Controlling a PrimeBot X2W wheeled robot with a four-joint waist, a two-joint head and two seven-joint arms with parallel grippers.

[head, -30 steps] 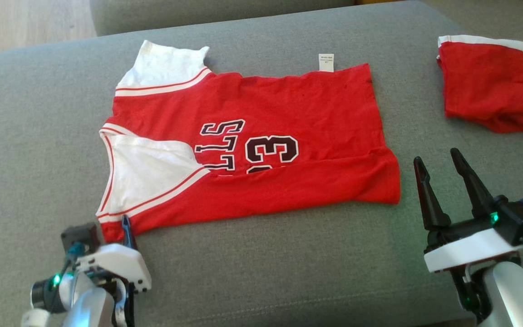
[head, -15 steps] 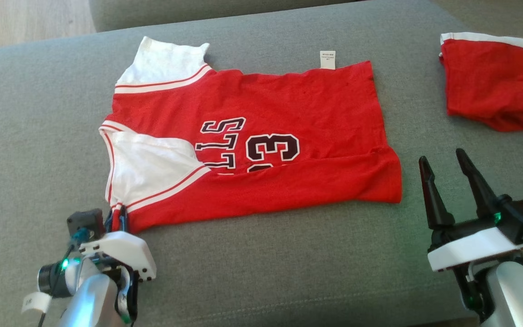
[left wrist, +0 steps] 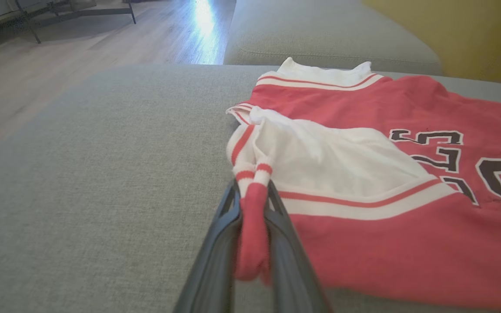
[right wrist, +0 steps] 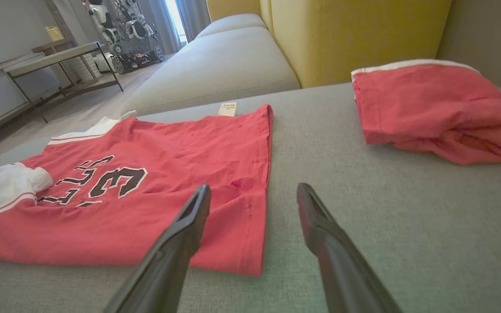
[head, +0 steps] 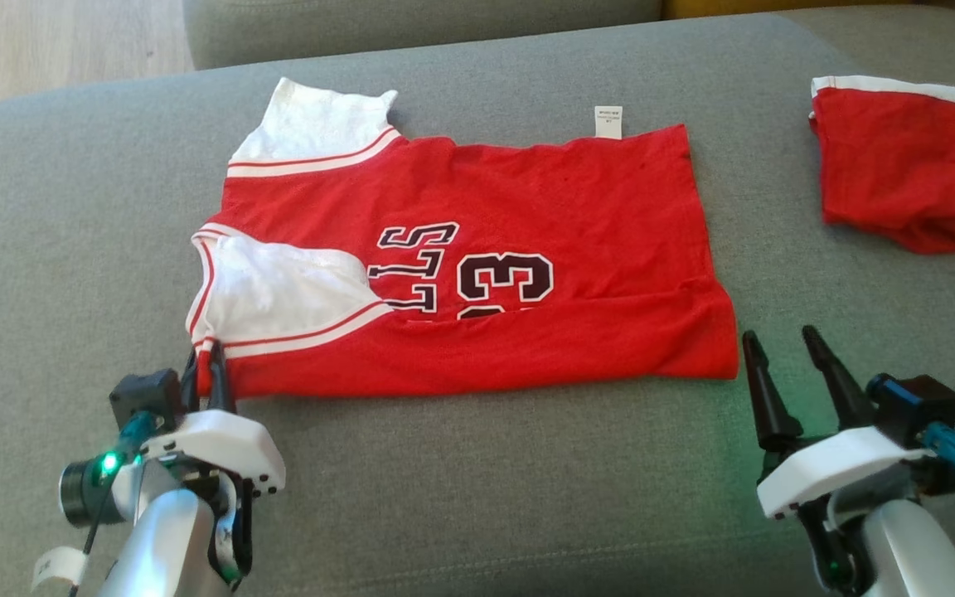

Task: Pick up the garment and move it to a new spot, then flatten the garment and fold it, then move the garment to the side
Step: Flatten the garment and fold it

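Left wrist view shows the left gripper point(left wrist: 252, 191) clamped on the jersey's point(left wrist: 389, 234) striped corner, likely to fold it, while the right gripper point(head: 779, 333) hangs spread beside its hem.

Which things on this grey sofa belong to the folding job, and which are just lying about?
Job in hand: red and white basketball jersey with dark lettering; left gripper, shut on its near shoulder corner; right gripper, open near its hem.
Lying about: folded red cloth garment with a white band; grey fabric sofa beneath.
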